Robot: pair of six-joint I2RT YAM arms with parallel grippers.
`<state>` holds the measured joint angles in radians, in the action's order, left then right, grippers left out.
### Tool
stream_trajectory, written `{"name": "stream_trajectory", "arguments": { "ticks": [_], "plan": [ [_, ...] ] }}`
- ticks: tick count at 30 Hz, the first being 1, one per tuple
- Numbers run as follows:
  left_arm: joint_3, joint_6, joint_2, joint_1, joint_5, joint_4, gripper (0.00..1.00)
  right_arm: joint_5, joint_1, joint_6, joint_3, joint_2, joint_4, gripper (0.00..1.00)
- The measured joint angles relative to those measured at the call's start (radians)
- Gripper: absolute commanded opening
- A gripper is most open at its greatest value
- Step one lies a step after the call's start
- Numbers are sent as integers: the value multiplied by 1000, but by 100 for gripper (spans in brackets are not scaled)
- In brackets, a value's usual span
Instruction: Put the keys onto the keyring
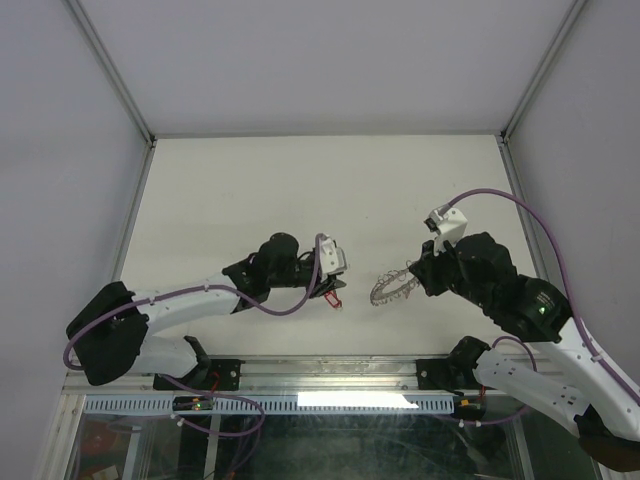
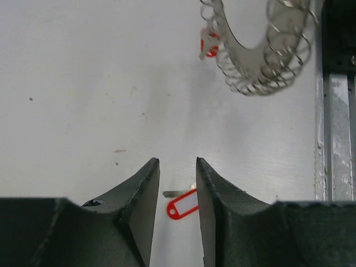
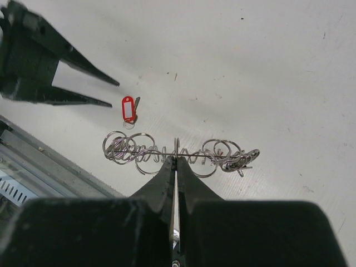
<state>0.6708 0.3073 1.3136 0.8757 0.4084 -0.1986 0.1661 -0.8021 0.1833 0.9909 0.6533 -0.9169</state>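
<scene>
The keys (image 2: pixel 182 204), a small silver key joined to a red oval tag with a white window, lie flat on the white table (image 1: pixel 250 200). My left gripper (image 2: pixel 177 162) hovers open over them, and its right finger hides the tag's far end. In the right wrist view the keys (image 3: pixel 129 108) lie just beyond the left fingers (image 3: pixel 83 83). The keyring (image 3: pixel 178 153), a thin wire ring strung with many small silver loops, is held off the table edge-on, with my right gripper (image 3: pixel 176 158) shut on its wire. From above, the keyring (image 1: pixel 393 288) sits right of the keys (image 1: pixel 333 298).
A small red piece (image 2: pixel 210 44) hangs among the loops on the keyring's (image 2: pixel 261 50) near side. A metal rail (image 2: pixel 336 139) runs along the table's near edge, close to both grippers. Frame posts (image 1: pixel 110 75) stand at the table's back corners.
</scene>
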Motion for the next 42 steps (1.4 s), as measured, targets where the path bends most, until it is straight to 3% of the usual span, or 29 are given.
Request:
{"name": "stream_trajectory", "arguments": {
  "ticks": [7,14,28,31,42],
  "plan": [
    [-185,89,-14,150,-119,-40,26,-6,0,0,-8,-6,6,0],
    [-377,251,-68,164,-183,-216,24,-13,0,2,-8,-13,6,0],
    [-303,370,78,164,-159,-319,35,-14,0,3,-8,-13,6,0],
    [-301,382,80,164,-143,-313,49,-14,0,2,-8,-13,7,0],
    [-241,428,136,164,-117,-224,46,-15,0,3,-10,-13,7,0]
  ]
}}
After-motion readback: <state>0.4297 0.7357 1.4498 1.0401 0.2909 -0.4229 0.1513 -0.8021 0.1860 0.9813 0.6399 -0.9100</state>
